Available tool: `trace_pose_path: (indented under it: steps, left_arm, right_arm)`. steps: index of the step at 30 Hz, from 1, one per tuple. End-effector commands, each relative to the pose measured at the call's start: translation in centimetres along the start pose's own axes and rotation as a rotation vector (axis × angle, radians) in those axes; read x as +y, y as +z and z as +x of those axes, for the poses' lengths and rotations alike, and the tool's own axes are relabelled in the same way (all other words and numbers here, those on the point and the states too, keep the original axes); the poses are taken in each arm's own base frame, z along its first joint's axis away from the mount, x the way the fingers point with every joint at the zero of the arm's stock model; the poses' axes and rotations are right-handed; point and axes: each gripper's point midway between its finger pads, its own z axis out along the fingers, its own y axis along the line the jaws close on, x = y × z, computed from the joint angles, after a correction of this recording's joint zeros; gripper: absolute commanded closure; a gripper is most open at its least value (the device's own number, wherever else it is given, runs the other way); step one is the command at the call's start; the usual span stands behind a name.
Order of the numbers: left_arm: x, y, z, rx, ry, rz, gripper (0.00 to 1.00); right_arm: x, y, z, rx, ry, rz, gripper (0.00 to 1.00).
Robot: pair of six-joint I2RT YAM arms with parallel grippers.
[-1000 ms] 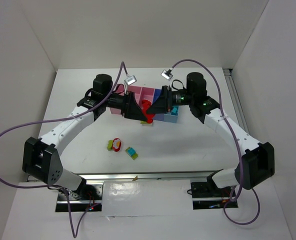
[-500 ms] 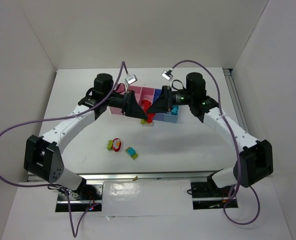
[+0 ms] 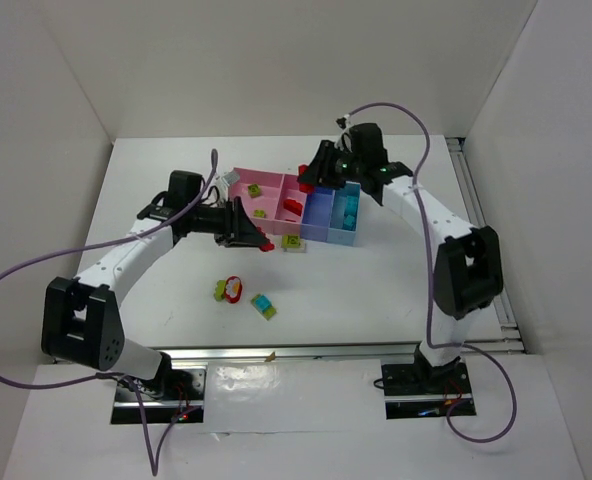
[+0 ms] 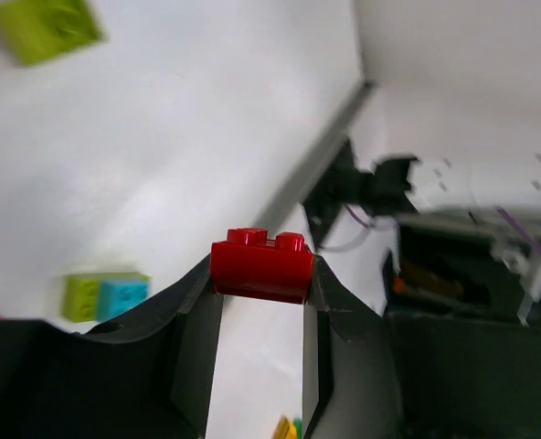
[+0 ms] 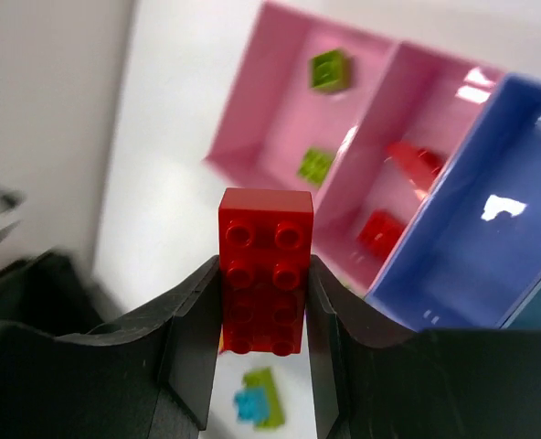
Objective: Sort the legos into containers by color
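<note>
Currently, the left end effector (image 4: 260, 274) is closed to the width of a small red brick (image 4: 252, 256). The brick is clamped crosswise between the two fingertips, with two studs showing on its upper face. In the overhead view this end effector hangs well above the worktop (image 3: 396, 290), just in front of the row of bins (image 3: 238, 215). A loose green brick (image 3: 294, 241) lies just beside it, toward the right arm. Nearer the arm bases lie a teal-and-green pair (image 3: 264, 306) and a small cluster of green, red and yellow pieces (image 3: 228, 290), both well apart from the fingertips.

The right end effector (image 5: 263, 274) is likewise closed on a long red brick (image 5: 263, 229). The brick is held lengthwise between the fingers (image 5: 184, 347), studs toward the wrist camera, and it projects past the fingertips. The bins lie below and beyond this end effector:

- The outer pink bin (image 5: 270, 119) holds two green bricks (image 5: 328, 70).
- The inner pink bin (image 5: 435, 110) holds two red bricks (image 5: 380, 230), the nearer one just past the held brick's right side in the wrist view.
- The blue bin (image 5: 490, 256) shows only bare floor in the wrist view.
- The light blue bin (image 3: 344, 237) holds teal bricks (image 3: 346, 208).

In the overhead view the right end effector is above the far edge of the row, near the inner pink bin.
</note>
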Motion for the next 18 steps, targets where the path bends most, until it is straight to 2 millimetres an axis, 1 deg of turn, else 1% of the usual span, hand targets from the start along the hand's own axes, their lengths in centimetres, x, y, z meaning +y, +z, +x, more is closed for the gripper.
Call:
trace_pose_path:
  steps: [1,3,4,5,6,7,8,9,10,11,13,14,15,16,17,18]
  left_arm:
    - [1.7,-2.0,-2.9,-0.141,-0.009,-0.268,1.00]
    - [2.0,-2.8,-3.4,-0.157,-0.016,-0.336,1.00]
    - [2.4,-3.5,-4.2,-0.187,-0.014,-0.393,1.00]
    - [3.0,-3.7,-3.7,-0.178,-0.034,-0.427,1.00]
    - [2.6,-4.3,-4.1,-0.210,-0.039,-0.447,1.00]
    - [3.1,-4.6,-4.4,-0.228,-0.039,-0.481,1.00]
    - [2.6,-5.0,-4.9,-0.250,-0.023,-0.482,1.00]
    - [2.6,-5.0,-4.7,-0.243,-0.028,-0.485,1.00]
    - [2.0,-5.2,-5.3,-0.259,-0.014,-0.477,1.00]
    - [2.0,-5.2,-5.0,-0.246,-0.023,-0.474,1.00]
    - [1.5,-5.2,-5.2,-0.247,-0.016,-0.459,1.00]
    - [1.7,-5.0,-5.1,-0.241,-0.022,-0.462,1.00]
    - [1.5,-5.1,-5.4,-0.247,-0.016,-0.459,1.00]
    - [1.6,-5.1,-5.6,-0.246,-0.021,-0.470,1.00]
    - [1.6,-5.1,-5.6,-0.246,-0.021,-0.470,1.00]
    - [1.6,-5.0,-5.9,-0.247,-0.020,-0.470,1.00]
  right_arm:
    - [-3.2,3.0,-2.5,-0.107,-0.028,0.255,0.71]
    - [-4.5,4.3,-2.7,-0.110,-0.023,0.291,0.71]
    - [-3.9,5.0,-3.9,-0.131,-0.034,0.291,0.71]
    - [-6.2,6.8,-2.2,-0.061,-0.010,0.339,0.71]
    - [-6.4,7.7,-1.8,-0.044,-0.010,0.358,0.71]
    - [-6.2,8.3,-2.6,-0.056,-0.027,0.348,0.71]
    - [-7.2,9.5,-1.3,-0.024,-0.025,0.374,0.71]
    - [-7.5,9.9,-1.1,-0.024,-0.025,0.374,0.70]
    - [-8.0,10.2,-1.2,-0.030,-0.035,0.383,0.70]
    - [-8.1,11.1,-0.7,-0.018,-0.038,0.383,0.70]
    - [-8.8,11.7,-0.6,-0.012,-0.036,0.403,0.52]
    - [-9.3,12.1,-1.0,-0.024,-0.038,0.426,0.49]
    - [-9.1,12.0,-1.3,-0.026,-0.039,0.425,0.46]
    - [-9.5,12.3,-1.0,-0.016,-0.045,0.430,0.43]
    - [-9.2,12.3,-1.3,-0.024,-0.048,0.425,0.35]
    - [-9.1,12.3,-1.2,-0.017,-0.056,0.416,0.25]
